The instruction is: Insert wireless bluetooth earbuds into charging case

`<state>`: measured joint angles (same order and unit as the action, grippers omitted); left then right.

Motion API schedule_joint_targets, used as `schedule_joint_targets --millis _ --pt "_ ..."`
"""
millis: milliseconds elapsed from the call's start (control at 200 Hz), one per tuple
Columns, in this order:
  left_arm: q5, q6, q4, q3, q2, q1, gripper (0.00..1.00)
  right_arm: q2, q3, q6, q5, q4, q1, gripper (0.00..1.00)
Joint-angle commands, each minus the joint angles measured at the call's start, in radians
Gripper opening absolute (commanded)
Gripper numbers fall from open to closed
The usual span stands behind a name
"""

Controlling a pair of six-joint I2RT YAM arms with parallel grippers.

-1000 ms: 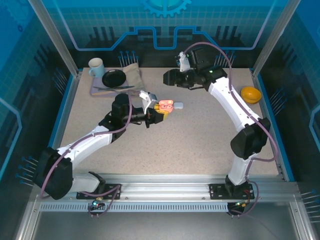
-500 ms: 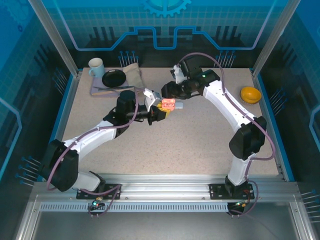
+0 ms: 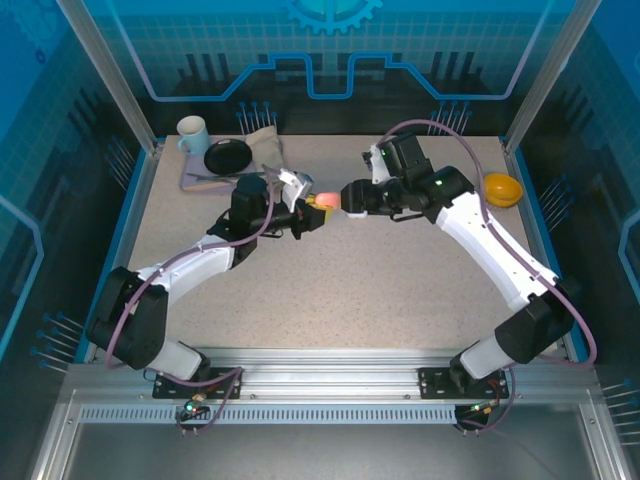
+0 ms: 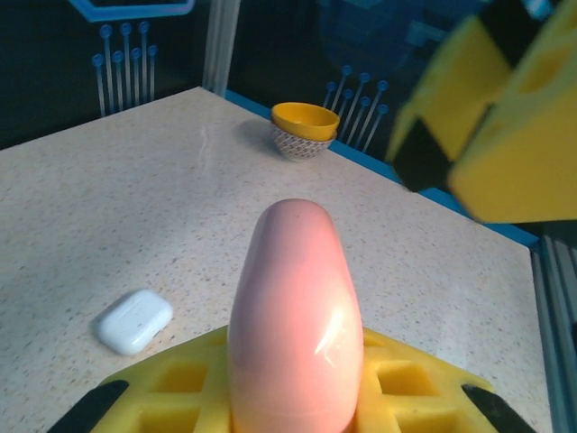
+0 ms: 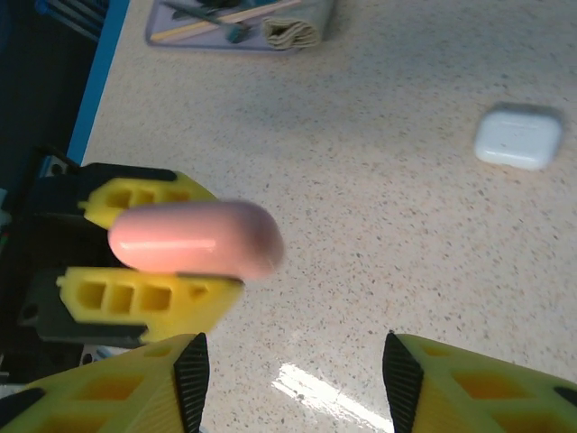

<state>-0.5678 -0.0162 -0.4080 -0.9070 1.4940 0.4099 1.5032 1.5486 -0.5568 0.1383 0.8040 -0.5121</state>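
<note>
Mid-frame from above, the left gripper point(image 3: 316, 208) is pinching the salmon-pink charging case point(image 5: 194, 239) tight. The right gripper point(image 5: 293, 370) is hanging half-spread and empty just beside the case's rounded free end. I'm judging the right jaws should be squaring onto that slick end before closing gently. The white case point(image 5: 518, 135) is lying apart on the table, upper right of the right-wrist view.

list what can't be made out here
pink case contents: shell hides them, both wrist views
its base: left wrist view, cut by bottom edge, clamped in left gripper
right gripper: left wrist view, blurred, cut by right edge
tray items: top view too small; right wrist view, cut by top edge
</note>
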Motion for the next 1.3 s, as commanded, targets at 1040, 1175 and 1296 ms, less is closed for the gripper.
schedule_joint_targets --millis 1040,1175,1296 --pt "0.053 -0.438 0.729 -0.491 0.626 -0.010 0.36 -0.233 -0.473 -0.178 -0.210 -0.163 0.239 0.60" --pt "0.102 -0.431 0.795 -0.497 0.609 -0.018 0.98 -0.251 -0.463 -0.166 -0.212 -0.143 0.258 0.63" --pt "0.171 -0.414 0.869 -0.492 0.555 -0.039 0.99 -0.282 -0.457 -0.160 -0.241 -0.110 0.286 0.84"
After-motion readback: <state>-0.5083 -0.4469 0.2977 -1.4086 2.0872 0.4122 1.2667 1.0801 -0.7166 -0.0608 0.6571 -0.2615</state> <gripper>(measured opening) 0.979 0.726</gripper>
